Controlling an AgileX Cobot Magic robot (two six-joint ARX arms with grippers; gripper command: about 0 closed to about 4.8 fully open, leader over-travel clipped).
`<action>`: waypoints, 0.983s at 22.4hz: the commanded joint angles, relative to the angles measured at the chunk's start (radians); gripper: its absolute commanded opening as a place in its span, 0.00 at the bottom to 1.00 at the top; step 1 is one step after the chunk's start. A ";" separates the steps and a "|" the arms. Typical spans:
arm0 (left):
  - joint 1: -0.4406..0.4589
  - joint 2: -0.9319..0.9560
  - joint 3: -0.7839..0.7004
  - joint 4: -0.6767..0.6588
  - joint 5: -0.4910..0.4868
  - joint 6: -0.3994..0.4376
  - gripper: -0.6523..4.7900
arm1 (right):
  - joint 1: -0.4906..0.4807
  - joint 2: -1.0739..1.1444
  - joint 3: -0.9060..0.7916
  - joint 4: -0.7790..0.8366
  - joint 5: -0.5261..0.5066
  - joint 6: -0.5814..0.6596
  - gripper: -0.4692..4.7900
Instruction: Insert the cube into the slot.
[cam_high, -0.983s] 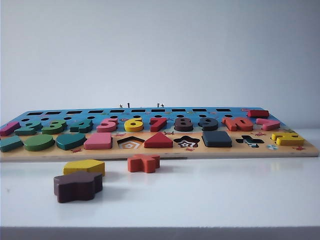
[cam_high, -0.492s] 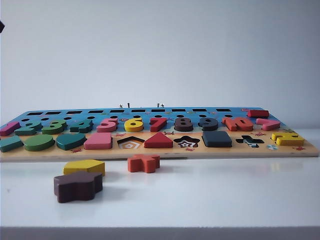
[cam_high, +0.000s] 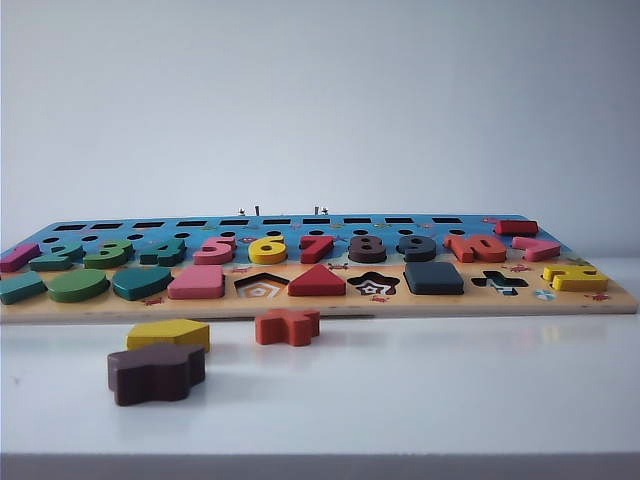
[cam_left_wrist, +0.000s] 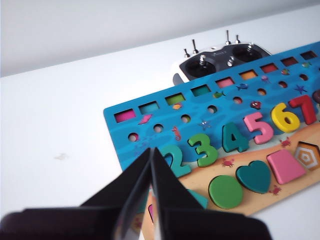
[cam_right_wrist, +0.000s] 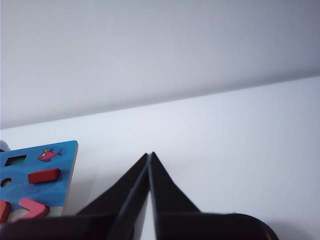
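Pressed together tip to tip with nothing between them, the black fingers (cam_left_wrist: 142, 172) of the left gripper (cam_left_wrist: 150, 150) are seen in the left wrist view above the near left part of the puzzle board (cam_left_wrist: 120, 132), close to the blue numeral 2 (cam_left_wrist: 172, 159). The right gripper (cam_right_wrist: 149, 155) is likewise closed and empty, held over bare white table (cam_right_wrist: 240, 135) just beside the board's right end. Neither gripper is visible in the exterior view. The cube (cam_high: 433, 277), a flat dark navy-charcoal square block with rounded corners, is seated flat in the slot in the board's front row, between the star-shaped recess (cam_high: 374, 285) and the cross-shaped recess (cam_high: 499, 283); its broad face is turned upward, and no long axis can be made out. The slot's floor is fully covered by it. Coloured numerals from 2 through 9 can be read along the board. A yellow pentagon piece (cam_high: 168, 334), an orange cross piece (cam_high: 287, 326) and a dark brown wavy-edged piece (cam_high: 156, 372) lie loose on the table before the board.
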 joint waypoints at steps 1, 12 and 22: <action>0.031 -0.069 -0.059 0.066 -0.027 -0.044 0.15 | -0.002 -0.002 -0.005 -0.019 0.004 0.003 0.08; 0.043 -0.222 -0.235 0.101 -0.133 -0.060 0.15 | -0.002 -0.002 -0.005 -0.029 0.027 0.003 0.08; 0.043 -0.222 -0.278 0.147 -0.160 -0.068 0.15 | -0.001 -0.002 -0.005 -0.034 0.045 0.003 0.08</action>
